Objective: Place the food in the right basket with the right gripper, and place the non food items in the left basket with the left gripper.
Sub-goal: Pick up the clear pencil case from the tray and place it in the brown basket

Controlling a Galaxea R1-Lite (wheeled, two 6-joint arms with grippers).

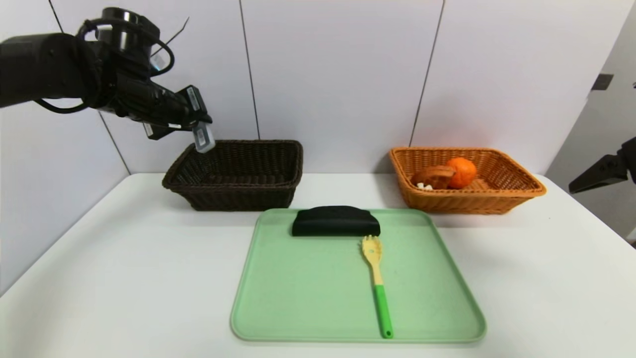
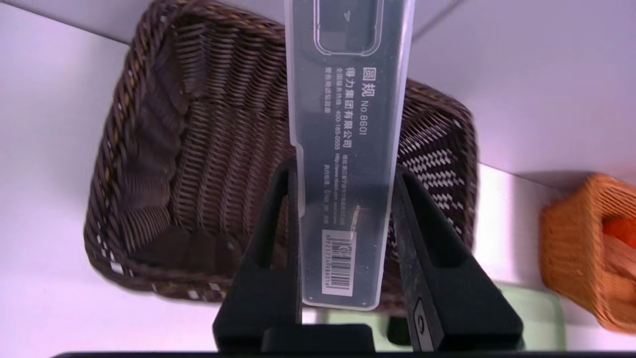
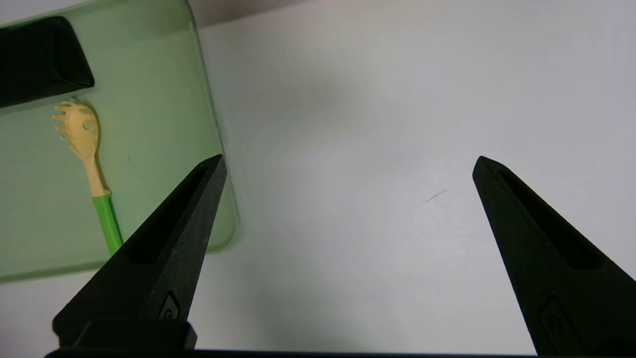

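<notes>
Plastic, translucent grey and slim, the long case with a barcode label (image 2: pixel 345 164) sits pinched between the two black pointed fingers (image 2: pixel 271 248) of the left gripper (image 1: pixel 198 130), which hangs in the air above the near-left corner of the dark brown woven wicker basket (image 1: pixel 238 174). In the left wrist view the case runs lengthwise straight out from the gripper, its barcode end reaching down toward the basket and its other end nearest the wrist camera; from the head view it hangs tilted downward toward the basket rim without touching it.

The right gripper (image 3: pixel 348 164) is held off to the right side above bare surface, its black fingers spread wide with nothing between them.

On the pale green rounded plastic tray (image 1: pixel 308 298) lie the long black soft pouch (image 1: pixel 336 222), set crosswise along the far edge, and the yellow pasta fork with green handle (image 1: pixel 376 283), its long axis running near to far, with the toothed head just beside the pouch and the handle toward the robot. The light orange-tan woven wicker basket (image 1: pixel 467 199) stands to the right of the tray and holds the round orange fruit (image 1: pixel 461 172) touching the brown tart slice (image 1: pixel 433 177).

The white surface (image 1: pixel 124 258) meets pale panelled walls (image 1: pixel 338 64) behind both baskets.
</notes>
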